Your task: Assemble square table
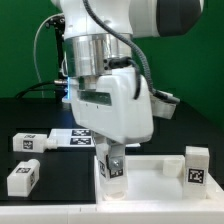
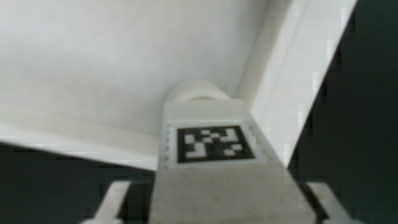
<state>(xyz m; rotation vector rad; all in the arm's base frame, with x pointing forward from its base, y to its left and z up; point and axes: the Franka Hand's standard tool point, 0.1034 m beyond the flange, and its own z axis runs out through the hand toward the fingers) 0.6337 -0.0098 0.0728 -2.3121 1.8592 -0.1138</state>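
My gripper (image 1: 111, 160) is shut on a white block leg (image 1: 112, 170) and holds it upright over the near left corner of the square table top (image 1: 150, 172). In the wrist view the leg (image 2: 217, 165) with its black-and-white tag fills the middle between my fingers (image 2: 125, 200), and its tip points at the top's corner (image 2: 143, 90). Whether the leg touches the top I cannot tell. Another leg (image 1: 197, 166) stands on the top at the exterior view's right. Two loose legs (image 1: 32, 143) (image 1: 22, 178) lie on the black table at the left.
The marker board (image 1: 78, 137) lies on the table behind my gripper. The robot's big white body (image 1: 110, 60) fills the middle of the exterior view. A green wall stands at the back, with cables at the back left.
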